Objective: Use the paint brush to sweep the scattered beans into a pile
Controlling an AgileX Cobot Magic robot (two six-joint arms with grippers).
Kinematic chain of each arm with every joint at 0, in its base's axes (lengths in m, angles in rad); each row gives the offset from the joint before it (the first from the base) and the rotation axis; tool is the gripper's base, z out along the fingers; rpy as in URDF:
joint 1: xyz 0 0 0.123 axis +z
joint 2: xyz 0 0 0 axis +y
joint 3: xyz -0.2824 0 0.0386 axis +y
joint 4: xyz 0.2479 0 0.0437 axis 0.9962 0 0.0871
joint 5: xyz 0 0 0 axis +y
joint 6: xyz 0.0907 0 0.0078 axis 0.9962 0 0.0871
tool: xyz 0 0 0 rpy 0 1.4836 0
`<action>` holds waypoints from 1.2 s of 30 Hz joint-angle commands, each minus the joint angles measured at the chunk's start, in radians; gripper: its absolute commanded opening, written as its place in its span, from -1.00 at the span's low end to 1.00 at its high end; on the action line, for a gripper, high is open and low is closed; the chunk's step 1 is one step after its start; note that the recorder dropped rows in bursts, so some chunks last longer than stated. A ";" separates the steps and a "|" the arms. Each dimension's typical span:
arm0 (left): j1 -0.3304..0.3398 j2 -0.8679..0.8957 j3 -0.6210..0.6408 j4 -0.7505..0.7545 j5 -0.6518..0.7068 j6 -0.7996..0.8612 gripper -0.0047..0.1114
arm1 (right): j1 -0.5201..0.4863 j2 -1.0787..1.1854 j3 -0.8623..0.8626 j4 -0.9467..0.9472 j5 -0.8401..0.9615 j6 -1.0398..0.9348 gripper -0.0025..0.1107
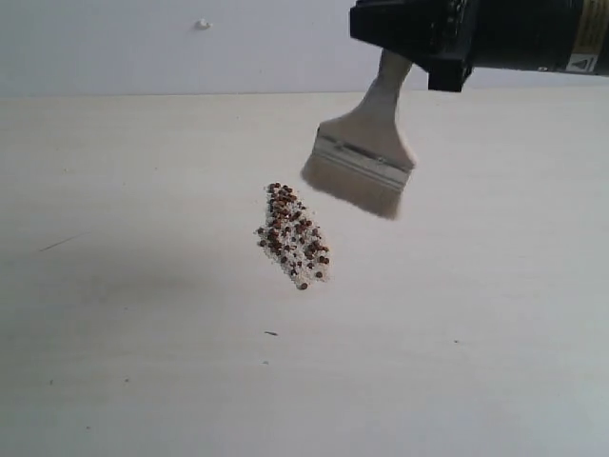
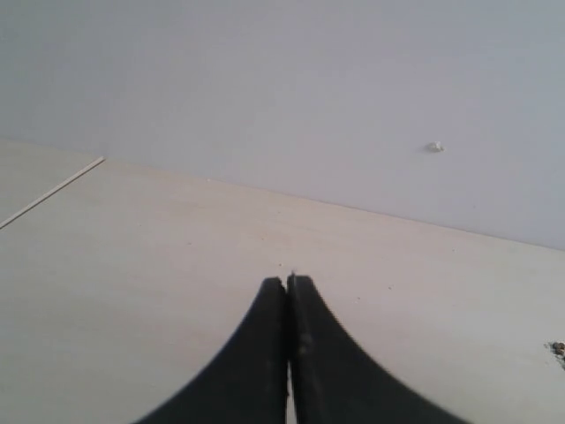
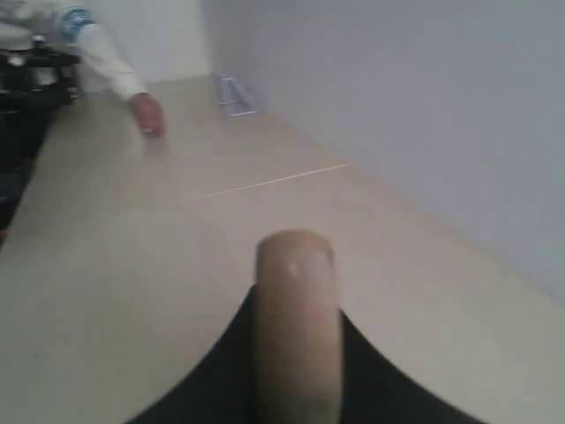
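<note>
Pale table (image 1: 143,381), plain grey-white wall (image 1: 143,48) behind. Small white stud (image 1: 202,24) on wall. Faint dark scratch (image 1: 59,244) on tabletop, left side. Thin seam (image 3: 265,183) across table. Far end: white-sleeved arm (image 3: 97,49), black gear (image 3: 26,79) beside it.

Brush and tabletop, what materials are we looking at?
Paint brush: handle looks like pale unfinished wood, matte; ferrule likely metal, ridged silvery band; bristles pale, soft, fibre type unclear. Tabletop: light wood-look, matte, possibly laminate.
</note>
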 commanded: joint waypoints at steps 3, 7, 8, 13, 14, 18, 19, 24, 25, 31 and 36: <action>0.004 -0.007 0.003 -0.009 -0.002 0.004 -0.92 | -0.002 0.143 -0.053 -0.105 -0.099 0.022 -0.96; 0.004 -0.007 0.003 -0.009 -0.002 0.004 -0.92 | -0.002 0.203 -0.077 -0.177 -0.099 0.022 -0.96; 0.004 -0.007 0.003 -0.009 -0.002 0.004 -0.92 | -0.002 0.211 -0.080 -0.188 -0.099 0.022 -0.96; 0.004 -0.007 0.003 -0.009 -0.002 0.004 -0.92 | 0.006 0.211 -0.100 -0.266 -0.099 0.057 -0.96; 0.004 -0.007 0.003 -0.009 -0.002 0.004 -0.92 | 0.013 0.211 -0.101 -0.281 -0.099 0.057 -0.96; 0.004 -0.007 0.003 -0.009 -0.002 0.004 -0.92 | 0.071 0.232 -0.118 -0.298 -0.099 0.042 -0.96; 0.004 -0.007 0.003 -0.009 -0.002 0.004 -0.92 | 0.091 0.241 -0.133 -0.316 -0.099 0.042 -0.96; 0.004 -0.007 0.003 -0.009 -0.002 0.004 -0.92 | 0.149 0.308 -0.190 -0.345 -0.099 0.072 -0.96; 0.004 -0.007 0.003 -0.009 -0.002 0.004 -0.92 | 0.149 0.322 -0.199 -0.345 -0.099 0.072 -0.96; 0.004 -0.007 0.003 -0.009 -0.002 0.006 -0.92 | 0.149 0.413 -0.253 -0.345 -0.099 0.072 -0.96; 0.004 -0.007 0.003 -0.009 -0.002 0.006 -0.92 | 0.149 0.482 -0.302 -0.345 -0.099 0.072 -0.96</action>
